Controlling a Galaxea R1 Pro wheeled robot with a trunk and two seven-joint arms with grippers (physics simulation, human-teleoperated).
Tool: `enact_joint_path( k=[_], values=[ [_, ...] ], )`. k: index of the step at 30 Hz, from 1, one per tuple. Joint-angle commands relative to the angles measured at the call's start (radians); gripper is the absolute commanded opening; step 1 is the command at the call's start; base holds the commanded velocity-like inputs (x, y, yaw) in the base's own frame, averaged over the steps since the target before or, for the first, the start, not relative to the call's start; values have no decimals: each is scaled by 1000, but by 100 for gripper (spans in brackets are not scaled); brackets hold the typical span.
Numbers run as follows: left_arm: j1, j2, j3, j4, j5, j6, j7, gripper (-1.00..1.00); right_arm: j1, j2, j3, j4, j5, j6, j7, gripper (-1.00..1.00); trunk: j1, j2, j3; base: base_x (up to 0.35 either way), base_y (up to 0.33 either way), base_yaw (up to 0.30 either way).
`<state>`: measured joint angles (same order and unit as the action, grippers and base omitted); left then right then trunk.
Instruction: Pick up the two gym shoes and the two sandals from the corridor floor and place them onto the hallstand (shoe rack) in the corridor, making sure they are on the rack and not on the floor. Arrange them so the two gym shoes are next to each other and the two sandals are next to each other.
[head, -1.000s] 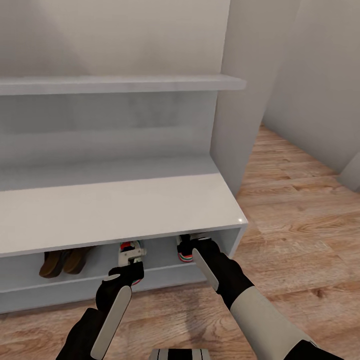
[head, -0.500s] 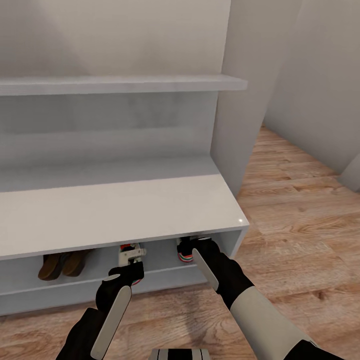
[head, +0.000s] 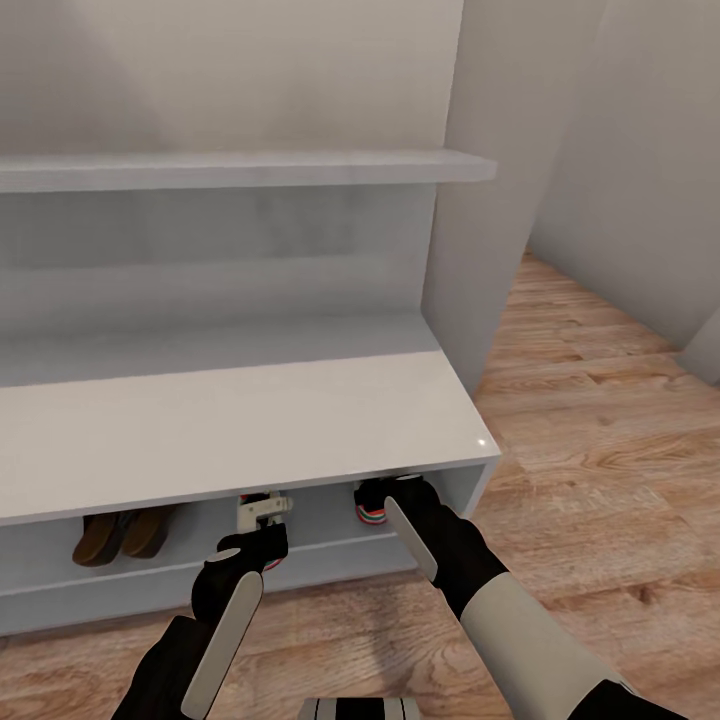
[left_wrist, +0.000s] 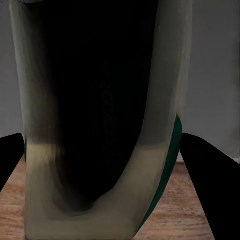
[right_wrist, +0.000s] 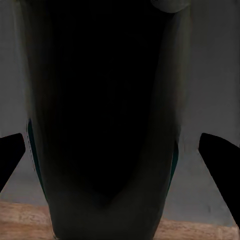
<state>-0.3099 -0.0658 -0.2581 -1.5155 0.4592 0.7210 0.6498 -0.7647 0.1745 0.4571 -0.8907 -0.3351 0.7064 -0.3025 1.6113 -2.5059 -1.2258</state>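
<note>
Inside the shoe rack (head: 250, 430), under its flat top, the two sandals (head: 118, 535) lie side by side toward its left end. Further right, the left tool (head: 262, 543) is closed on one gym shoe (head: 262, 508); by the rack's right wall, the right tool (head: 392, 497) is open around the other sneaker (head: 370, 508)

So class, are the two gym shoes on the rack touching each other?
Apart. The head view shows the left gym shoe and right gym shoe separated by bare white shelf of the hallstand.
</note>
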Motion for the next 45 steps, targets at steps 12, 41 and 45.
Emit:
enact_joint_path(
  k=[12,41,45],
  values=[
    [0,0,0,1,-1,0,-1,-100,-1,0,0,0,-1,3,0,100,0,0,0,8,0,0],
    [0,-1,-1,1,2,0,0,-100,2,0,0,-1,0,-7,2,100,0,0,0,-33,-2,0],
    [0,-1,-1,1,2,0,-1,-100,3,0,0,-1,1,-8,2,100,0,0,0,-25,0,0]
  ],
)
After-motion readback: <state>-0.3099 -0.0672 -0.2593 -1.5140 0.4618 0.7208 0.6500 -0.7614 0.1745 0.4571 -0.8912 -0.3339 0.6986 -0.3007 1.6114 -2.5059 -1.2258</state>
